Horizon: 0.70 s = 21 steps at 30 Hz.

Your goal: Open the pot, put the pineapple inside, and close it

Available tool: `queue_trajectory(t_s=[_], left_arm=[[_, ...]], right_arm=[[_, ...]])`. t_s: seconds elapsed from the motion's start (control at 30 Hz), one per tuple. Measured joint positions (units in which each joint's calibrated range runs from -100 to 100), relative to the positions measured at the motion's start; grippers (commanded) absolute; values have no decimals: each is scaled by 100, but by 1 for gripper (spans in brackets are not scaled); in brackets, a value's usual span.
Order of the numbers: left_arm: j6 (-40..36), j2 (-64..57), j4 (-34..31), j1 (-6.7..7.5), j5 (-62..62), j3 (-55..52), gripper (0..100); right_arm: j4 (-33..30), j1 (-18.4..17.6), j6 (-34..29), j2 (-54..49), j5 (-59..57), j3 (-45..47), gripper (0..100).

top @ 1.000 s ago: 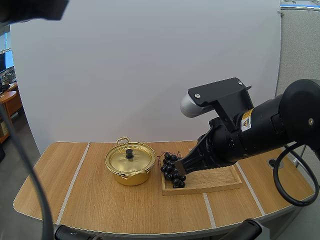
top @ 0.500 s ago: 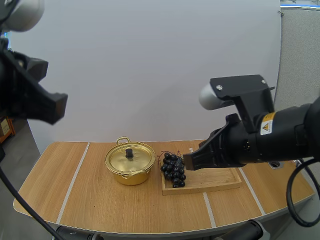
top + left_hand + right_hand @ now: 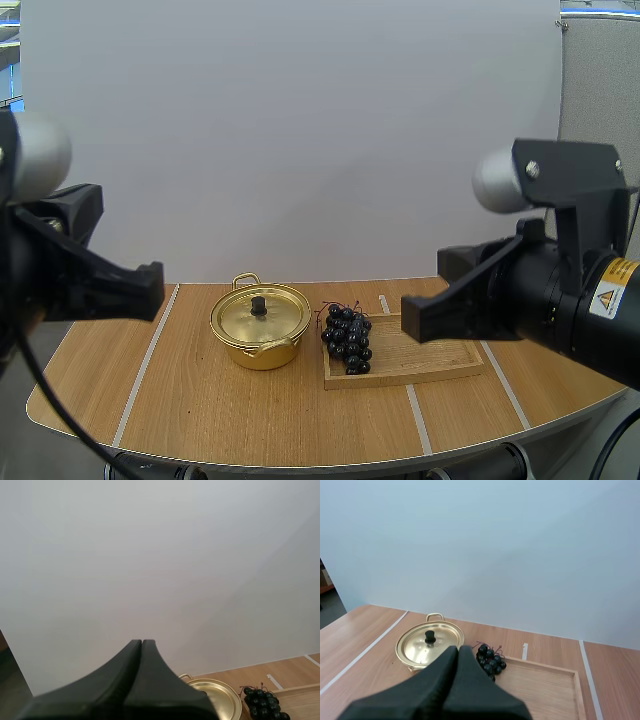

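The pot (image 3: 262,354) stands near the middle of the table (image 3: 200,400), its lid (image 3: 245,322) seated flat on it with the black knob (image 3: 259,305) upright in the centre. One loop handle shows at the pot's far side and another at its near side. Just to the right of the pot lies a wooden tray (image 3: 430,358), and a bunch of dark grapes (image 3: 347,338) rests on the tray's left end, just beside the pot with a narrow strip of table between them. The rest of the tray is bare wood. The left gripper (image 3: 142,643) hangs well above the table with its two fingers pressed together into a single dark wedge, nothing between them; past its tip, the pot's rim and the grapes show lower down. The right gripper (image 3: 458,649) is likewise closed with nothing in it, its fingers lying together, held up off the table on the near side of the pot and the grapes. Neither gripper touches the pot, the lid, the grapes or the tray.
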<state>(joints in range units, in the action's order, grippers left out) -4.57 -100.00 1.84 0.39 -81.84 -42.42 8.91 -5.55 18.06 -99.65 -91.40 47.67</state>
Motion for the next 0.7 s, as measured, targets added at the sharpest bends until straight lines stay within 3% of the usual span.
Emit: queue_trajectory(t_s=[0.3,0.7], left_arm=[[-84,5,0,0,2533,-1909,0],[-84,17,0,0,6555,-4210,0]], right_arm=[[-523,8,0,0,2704,773,0],[-644,8,0,0,6081,3136,0]])
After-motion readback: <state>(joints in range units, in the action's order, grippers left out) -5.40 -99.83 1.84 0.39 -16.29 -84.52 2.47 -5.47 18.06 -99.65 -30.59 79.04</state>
